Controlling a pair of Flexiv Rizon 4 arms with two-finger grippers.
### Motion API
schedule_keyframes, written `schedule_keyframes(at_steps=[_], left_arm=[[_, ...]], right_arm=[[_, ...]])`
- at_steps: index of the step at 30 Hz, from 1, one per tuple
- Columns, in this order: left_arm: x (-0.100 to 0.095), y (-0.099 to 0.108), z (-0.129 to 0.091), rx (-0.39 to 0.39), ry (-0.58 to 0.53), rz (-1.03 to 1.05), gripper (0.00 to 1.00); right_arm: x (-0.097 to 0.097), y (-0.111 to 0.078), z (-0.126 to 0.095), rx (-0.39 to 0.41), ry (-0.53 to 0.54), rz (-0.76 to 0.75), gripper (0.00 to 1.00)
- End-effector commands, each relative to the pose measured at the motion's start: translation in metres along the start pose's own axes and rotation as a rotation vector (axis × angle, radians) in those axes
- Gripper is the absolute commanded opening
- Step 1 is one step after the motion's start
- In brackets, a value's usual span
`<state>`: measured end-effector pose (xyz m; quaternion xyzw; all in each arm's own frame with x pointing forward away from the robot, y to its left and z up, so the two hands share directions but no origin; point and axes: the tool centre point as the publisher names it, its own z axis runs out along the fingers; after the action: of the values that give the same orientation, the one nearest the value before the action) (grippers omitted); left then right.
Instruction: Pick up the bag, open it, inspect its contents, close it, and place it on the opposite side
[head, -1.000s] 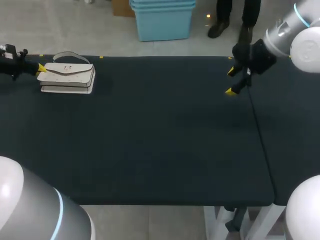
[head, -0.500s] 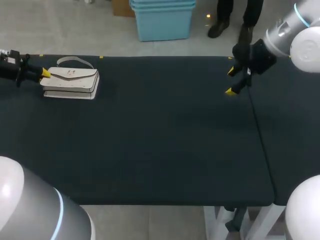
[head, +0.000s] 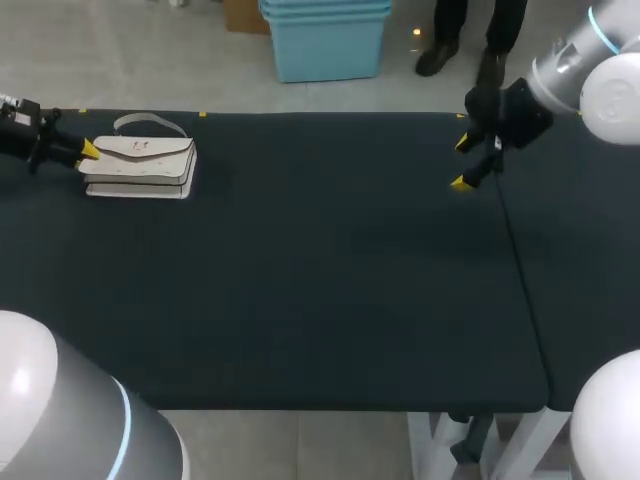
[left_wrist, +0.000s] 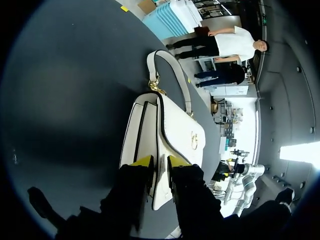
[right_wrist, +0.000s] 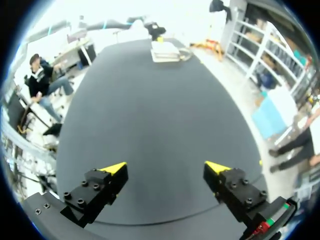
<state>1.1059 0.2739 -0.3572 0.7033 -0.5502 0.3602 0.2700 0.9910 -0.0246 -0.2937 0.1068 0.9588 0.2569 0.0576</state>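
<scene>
Bag (head: 140, 165) is parked at 10 o'clock on the counter (head: 320, 280), flap shut. Left fingers (left_wrist: 142, 164) are clamped on its end edge, presumably for the lift. Right fingers (right_wrist: 114, 169) are held wide apart at 2 o'clock, likely staged for opening.

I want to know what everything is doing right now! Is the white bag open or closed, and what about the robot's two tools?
bag: flap closed, resting on the table at the far left.
handle: looped out from the bag, nothing holding it.
left tool: shut, pinching a thin edge at the bag's end.
right tool: open and empty, over the table's far right, away from the bag.
</scene>
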Motion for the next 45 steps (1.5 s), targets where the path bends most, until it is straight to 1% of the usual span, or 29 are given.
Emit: schedule_keyframes(at_steps=[1, 6, 8, 11, 17, 20, 22, 23, 25, 26, 28, 30, 32, 33, 34, 36, 38, 40, 41, 43, 45], left_arm=[[-0.007, -0.008, 0.007, -0.531, 0.021, -0.009, 0.00], [-0.009, -0.002, 0.010, -0.579, 0.013, -0.036, 0.00], [-0.007, 0.005, 0.012, -0.598, 0.001, -0.041, 0.00], [-0.002, 0.016, 0.014, -0.615, 0.016, -0.033, 0.00], [0.021, 0.041, 0.024, -0.640, 0.020, 0.040, 0.00], [0.036, 0.058, 0.035, -0.640, 0.003, 0.070, 0.00], [0.044, 0.070, 0.046, -0.636, -0.032, 0.091, 0.00], [0.048, 0.075, 0.052, -0.641, -0.016, 0.094, 0.00], [0.055, 0.084, 0.062, -0.611, -0.040, 0.104, 0.00], [0.059, 0.089, 0.068, -0.600, -0.020, 0.100, 0.00], [0.066, 0.097, 0.080, -0.552, -0.054, 0.113, 0.00], [0.073, 0.104, 0.090, -0.526, -0.028, 0.119, 0.00], [0.080, 0.110, 0.099, -0.477, -0.044, 0.125, 0.00], [0.084, 0.114, 0.103, -0.467, -0.029, 0.126, 0.00], [0.087, 0.118, 0.107, -0.449, -0.036, 0.129, 0.00], [0.092, 0.125, 0.117, -0.438, -0.033, 0.128, 0.00], [0.098, 0.131, 0.126, -0.404, -0.042, 0.128, 0.00], [0.104, 0.137, 0.136, -0.397, -0.027, 0.122, 0.00], [0.109, 0.141, 0.143, -0.368, -0.055, 0.130, 0.00], [0.115, 0.149, 0.150, -0.368, -0.035, 0.128, 0.00], [0.125, 0.157, 0.161, -0.328, -0.076, 0.143, 0.00]], right_arm=[[0.000, 0.000, 0.000, 0.001, 0.001, 0.000, 1.00], [0.000, 0.000, 0.000, 0.001, 0.001, 0.000, 1.00], [0.000, 0.000, 0.000, 0.001, 0.001, 0.000, 1.00], [0.000, 0.000, 0.000, 0.001, 0.001, 0.000, 1.00], [0.000, 0.000, 0.000, 0.001, 0.001, 0.000, 1.00], [0.000, 0.000, 0.000, 0.001, 0.001, 0.000, 1.00], [0.000, 0.000, 0.000, 0.001, 0.001, 0.000, 1.00], [0.000, 0.000, 0.000, 0.001, 0.001, 0.000, 1.00], [0.000, 0.000, 0.000, 0.001, 0.001, 0.000, 1.00], [0.000, 0.000, 0.000, 0.001, 0.001, 0.000, 1.00], [0.000, 0.000, 0.000, 0.001, 0.001, 0.000, 1.00], [0.000, 0.000, 0.000, 0.001, 0.001, 0.000, 1.00], [0.000, 0.000, 0.000, 0.001, 0.001, 0.000, 1.00], [0.000, 0.000, 0.000, 0.001, 0.001, 0.000, 1.00], [0.000, 0.000, 0.000, 0.001, 0.001, 0.000, 1.00], [0.000, 0.000, 0.000, 0.001, 0.001, 0.000, 1.00], [0.000, 0.000, 0.000, 0.001, 0.001, 0.000, 1.00], [0.000, 0.000, 0.000, 0.001, 0.001, 0.000, 1.00], [0.000, 0.000, 0.000, 0.001, 0.001, 0.000, 1.00], [0.000, 0.000, 0.000, 0.001, 0.001, 0.000, 1.00], [0.000, 0.000, 0.000, 0.001, 0.001, 0.000, 1.00]])
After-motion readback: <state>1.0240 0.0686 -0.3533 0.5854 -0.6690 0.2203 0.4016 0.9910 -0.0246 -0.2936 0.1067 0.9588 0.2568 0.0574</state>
